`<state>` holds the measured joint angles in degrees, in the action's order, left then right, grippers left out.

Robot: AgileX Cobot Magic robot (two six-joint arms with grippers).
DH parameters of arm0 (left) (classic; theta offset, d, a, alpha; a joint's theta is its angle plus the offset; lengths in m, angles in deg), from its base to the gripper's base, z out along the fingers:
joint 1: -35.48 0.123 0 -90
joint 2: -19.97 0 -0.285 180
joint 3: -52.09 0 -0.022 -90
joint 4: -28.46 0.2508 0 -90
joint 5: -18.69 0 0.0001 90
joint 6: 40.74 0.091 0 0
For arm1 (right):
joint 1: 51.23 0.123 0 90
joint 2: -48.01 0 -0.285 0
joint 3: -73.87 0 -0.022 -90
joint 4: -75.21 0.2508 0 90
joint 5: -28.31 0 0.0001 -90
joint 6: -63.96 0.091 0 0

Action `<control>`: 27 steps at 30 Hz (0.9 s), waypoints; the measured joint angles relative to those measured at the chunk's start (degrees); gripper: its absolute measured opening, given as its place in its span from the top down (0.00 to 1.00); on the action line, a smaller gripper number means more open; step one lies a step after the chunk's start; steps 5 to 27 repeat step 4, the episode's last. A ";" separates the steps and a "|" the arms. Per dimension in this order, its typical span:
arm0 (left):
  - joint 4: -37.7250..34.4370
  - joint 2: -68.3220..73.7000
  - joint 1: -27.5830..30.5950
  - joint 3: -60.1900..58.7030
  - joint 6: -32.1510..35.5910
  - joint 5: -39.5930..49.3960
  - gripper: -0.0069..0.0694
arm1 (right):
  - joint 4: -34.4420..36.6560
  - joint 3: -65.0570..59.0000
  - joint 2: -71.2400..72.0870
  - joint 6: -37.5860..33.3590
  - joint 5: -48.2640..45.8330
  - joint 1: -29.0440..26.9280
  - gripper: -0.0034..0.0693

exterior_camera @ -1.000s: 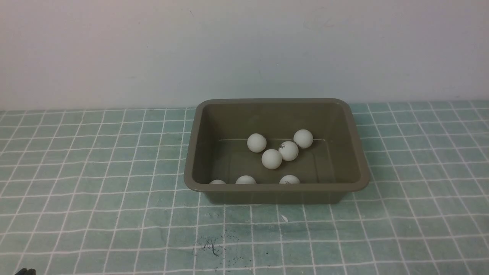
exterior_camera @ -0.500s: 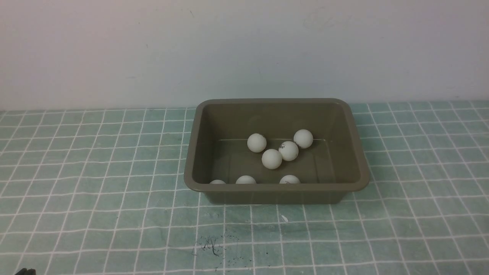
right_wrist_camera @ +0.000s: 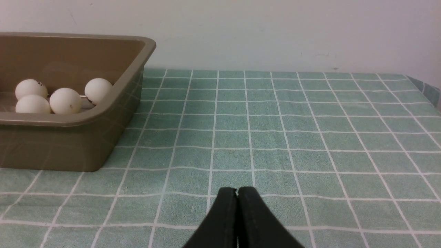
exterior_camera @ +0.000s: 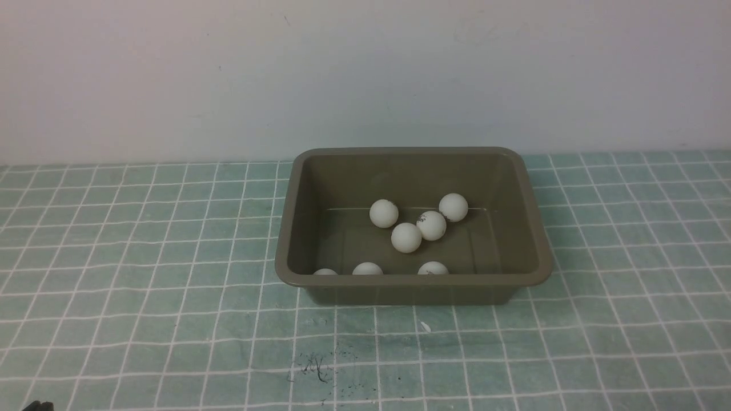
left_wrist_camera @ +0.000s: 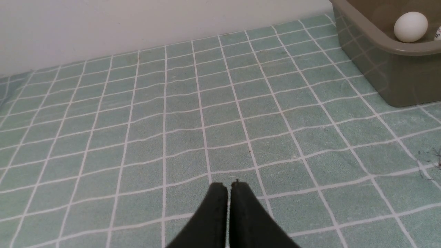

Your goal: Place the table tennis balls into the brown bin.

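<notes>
We see the brown bin [exterior_camera: 411,295] standing on the green worktop [exterior_camera: 171,274], which is crossed by a grid of pale lines. Behind the worktop rises a pale wall [exterior_camera: 342,74], and the bin sits toward that far edge, its rim flared and its corners rounded.

In the front view we count seven table tennis balls [exterior_camera: 406,237], all inside the bin. Four show whole. Of these, one lies a little apart on the left, and the other three form a slanting row that runs back toward the right; the nearest of the row seems to touch the middle one. Three more balls lie along the near wall, where the rim hides their lower parts: one at the left, one to the right of it, and one farther right. Several balls carry small dark printed marks.

Dark scuffs [exterior_camera: 317,368] mark the worktop in front of the bin, and a small white fleck [exterior_camera: 425,327] shows nearer to it.

Our left gripper [left_wrist_camera: 229,184] has its fingers pressed together, with nothing between them, above the worktop and apart from the bin. Our right gripper [right_wrist_camera: 237,190] is likewise closed and empty, over the worktop on the right side of the bin and clear of it. In the front view, only a small dark piece [exterior_camera: 39,406] shows at the near left corner.
</notes>
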<state>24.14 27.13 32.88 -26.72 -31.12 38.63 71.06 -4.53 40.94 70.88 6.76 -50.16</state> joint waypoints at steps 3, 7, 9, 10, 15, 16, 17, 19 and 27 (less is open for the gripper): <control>0.00 0.00 0.00 0.00 0.00 0.00 0.92 | 0.00 0.00 0.00 0.00 0.00 0.00 0.97; 0.00 0.00 0.00 0.00 0.00 0.00 0.92 | 0.00 0.00 0.00 0.00 0.00 0.00 0.97; 0.00 0.00 0.00 0.00 0.00 0.00 0.92 | 0.00 0.00 0.00 0.00 0.00 0.00 0.97; 0.00 0.00 0.00 0.00 0.00 0.00 0.92 | 0.00 0.00 0.00 0.00 0.00 0.00 0.97; 0.00 0.00 0.00 0.00 0.00 0.00 0.92 | 0.00 0.00 0.00 0.00 0.00 0.00 0.97; 0.00 0.00 0.00 0.00 0.00 0.00 0.92 | 0.00 0.00 0.00 0.00 0.00 0.00 0.97; 0.00 0.00 0.00 0.00 0.00 0.00 0.92 | 0.00 0.00 0.00 0.00 0.00 0.00 0.97; 0.00 0.00 0.00 0.00 0.00 0.00 0.92 | 0.00 0.00 0.00 0.00 0.00 0.00 0.97; 0.00 0.00 0.00 0.00 0.00 0.00 0.92 | 0.00 0.00 0.00 0.00 0.00 0.00 0.97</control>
